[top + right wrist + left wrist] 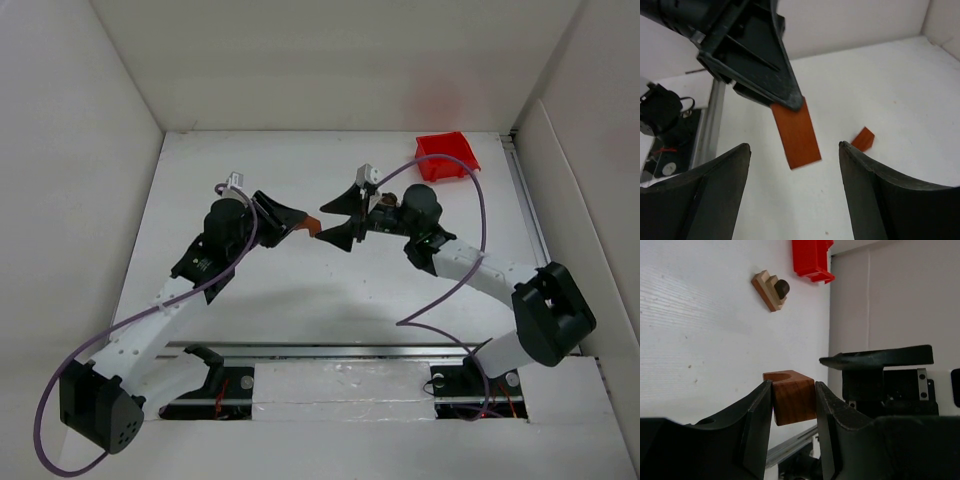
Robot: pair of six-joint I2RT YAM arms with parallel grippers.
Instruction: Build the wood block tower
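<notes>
My left gripper (290, 225) is shut on a reddish-brown wood block (312, 229) and holds it above the table. In the left wrist view the block (792, 402) has a round notch on top and sits between the jaws of the left gripper (793, 386). My right gripper (343, 218) is open, its jaws on either side of the block's free end without touching it. In the right wrist view the right gripper (794, 146) faces the held block (796, 132). A small stack of tan blocks with a dark rounded piece (771, 288) lies on the table. A small reddish block (863, 138) lies loose.
A red plastic bin (447, 156) stands at the back right; it also shows in the left wrist view (812, 257). White walls close in the table on three sides. A metal rail (330, 350) runs along the near edge.
</notes>
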